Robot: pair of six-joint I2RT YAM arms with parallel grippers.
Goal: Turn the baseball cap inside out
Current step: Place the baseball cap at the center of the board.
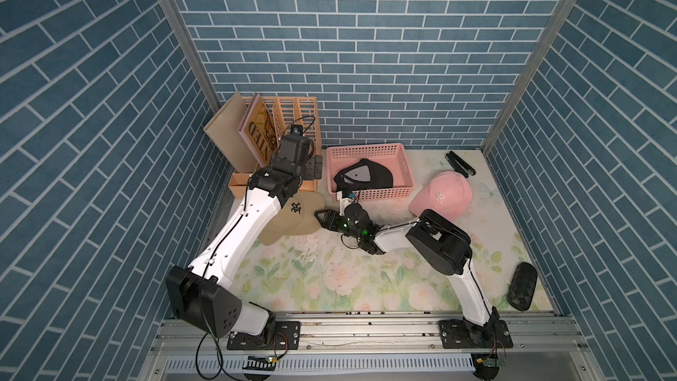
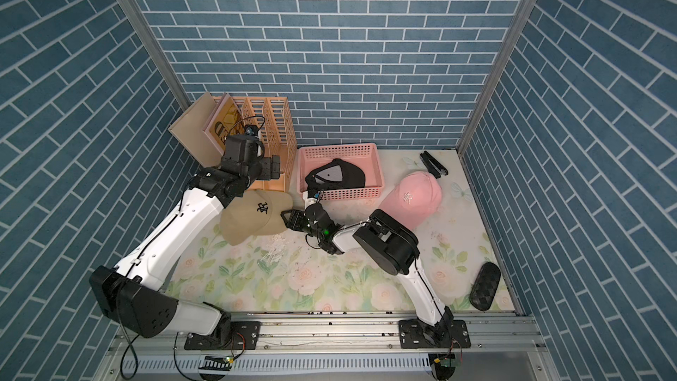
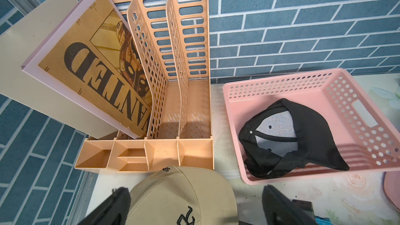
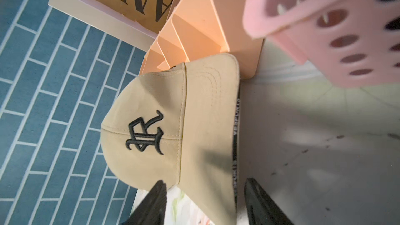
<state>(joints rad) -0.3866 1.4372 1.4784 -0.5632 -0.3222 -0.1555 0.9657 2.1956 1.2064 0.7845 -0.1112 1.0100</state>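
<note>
**Entry: tan cap, right side out; grasp stage, turning not begun**

Item 1, right gripper (image 4: 205,180). I am moving it with the jaws partly parted, one either side of the brim. The wrist view shows a sliver of clearance at each finger, so I am reading it as gripping nothing.

Item 2, left gripper (image 3: 194,188). I am hovering it with the jaws spread wide and empty. The cap's crown lies well below them, not touching.

Item 3, tan cap (image 1: 293,219). It is resting on the floral mat (image 1: 329,280), crown up. The embroidered letter is facing out and the brim is pointing at my right fingertips. Its far side is sitting against the peach file organizer (image 3: 190,40), which is beyond my left jaws.

Item 4, other caps, not being handled. A black cap (image 1: 366,175) is lying in the pink basket (image 1: 370,152) with grey lining showing, beside my right wrist. A pink cap (image 1: 441,196) is sitting on the mat behind my right elbow.

Step, as I am judging it: I am setting up holds, since no lining of the tan cap is showing.

Next move, as I am judging it:
- The brim is stiff, so it is the part to anchor by closing the right jaws squarely on it.
- The left fingers then need the soft crown, or its back rim, to push the fabric through.
- The organizer is crowding the cap's far edge, so drawing the cap clear first looks wise.
</note>
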